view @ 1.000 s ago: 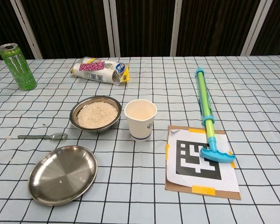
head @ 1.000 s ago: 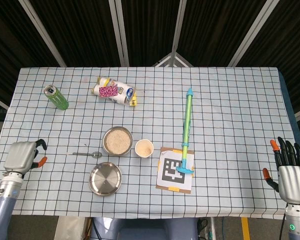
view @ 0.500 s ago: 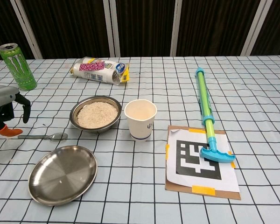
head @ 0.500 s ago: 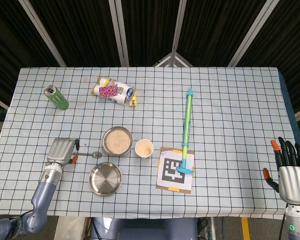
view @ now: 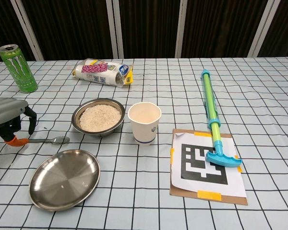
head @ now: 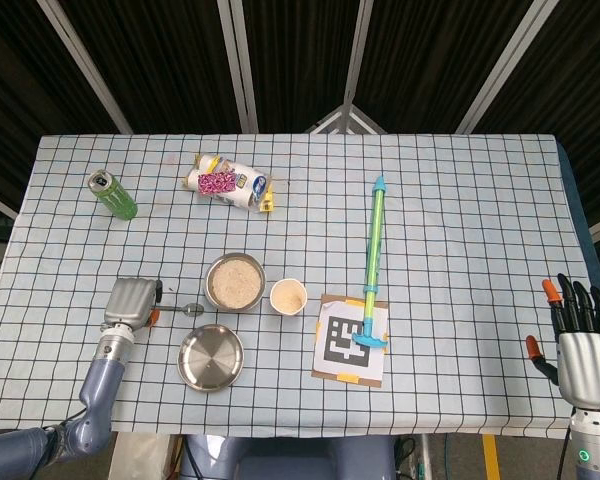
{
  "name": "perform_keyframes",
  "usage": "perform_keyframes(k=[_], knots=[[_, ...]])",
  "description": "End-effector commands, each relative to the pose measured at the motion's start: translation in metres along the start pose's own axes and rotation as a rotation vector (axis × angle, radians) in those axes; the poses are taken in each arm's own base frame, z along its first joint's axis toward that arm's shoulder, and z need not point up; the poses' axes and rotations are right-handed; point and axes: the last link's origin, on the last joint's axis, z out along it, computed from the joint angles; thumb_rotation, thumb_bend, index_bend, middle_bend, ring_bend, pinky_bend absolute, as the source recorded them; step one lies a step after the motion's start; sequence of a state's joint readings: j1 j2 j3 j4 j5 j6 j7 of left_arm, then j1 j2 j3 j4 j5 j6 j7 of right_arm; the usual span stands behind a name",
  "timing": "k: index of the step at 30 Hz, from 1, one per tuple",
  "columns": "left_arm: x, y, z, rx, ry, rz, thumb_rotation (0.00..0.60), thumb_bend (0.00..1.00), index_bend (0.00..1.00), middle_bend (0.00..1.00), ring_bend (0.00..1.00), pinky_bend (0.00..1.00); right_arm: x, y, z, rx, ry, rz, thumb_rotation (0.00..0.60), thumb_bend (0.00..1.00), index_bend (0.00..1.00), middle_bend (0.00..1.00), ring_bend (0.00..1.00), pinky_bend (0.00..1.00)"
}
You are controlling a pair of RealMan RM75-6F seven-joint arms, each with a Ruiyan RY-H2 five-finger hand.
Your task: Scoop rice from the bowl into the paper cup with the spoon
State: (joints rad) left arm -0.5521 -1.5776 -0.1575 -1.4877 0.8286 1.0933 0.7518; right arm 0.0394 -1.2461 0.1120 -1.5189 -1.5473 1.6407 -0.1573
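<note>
left hand (view: 9,120) is down at the end of the spoon (view: 50,140) handle, fingers apart, holding nothing (bowl (view: 98,117) full); scooping not yet begun.

A green can (view: 17,67) stands upright at the table's (head: 480,200) far left. Right of it a snack pack (view: 102,72) lies on its side. An empty steel plate (view: 64,178) sits near the front edge. A marker card (view: 206,165) lies flat to its right, taped at the middle of its sides; a blue-green water pump (view: 211,115) rests with its handle on the card.
</note>
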Motion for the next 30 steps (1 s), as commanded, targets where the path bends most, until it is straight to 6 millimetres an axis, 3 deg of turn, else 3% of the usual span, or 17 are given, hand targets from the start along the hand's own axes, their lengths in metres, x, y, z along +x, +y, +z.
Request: perform_keyframes(k=[1,30], knots=[[-0.0023,0.0006,0.0017,0.002,-0.006,0.004,0.6,0.38,0.52,1.0,1.0,1.0,0.0,0.0,0.0,-0.001,0.0,0.0,0.6,0.38,0.0,0.0,0.0,0.0],[-0.0078,0.0019,0.0059,0.019,-0.022,-0.024,0.6,0.4,0.57,1.0,1.0,1.0,-0.0001,-0.0001,0.0,-0.002,0.005,-0.003,0.6,0.38,0.0,0.0,0.0,0.0]])
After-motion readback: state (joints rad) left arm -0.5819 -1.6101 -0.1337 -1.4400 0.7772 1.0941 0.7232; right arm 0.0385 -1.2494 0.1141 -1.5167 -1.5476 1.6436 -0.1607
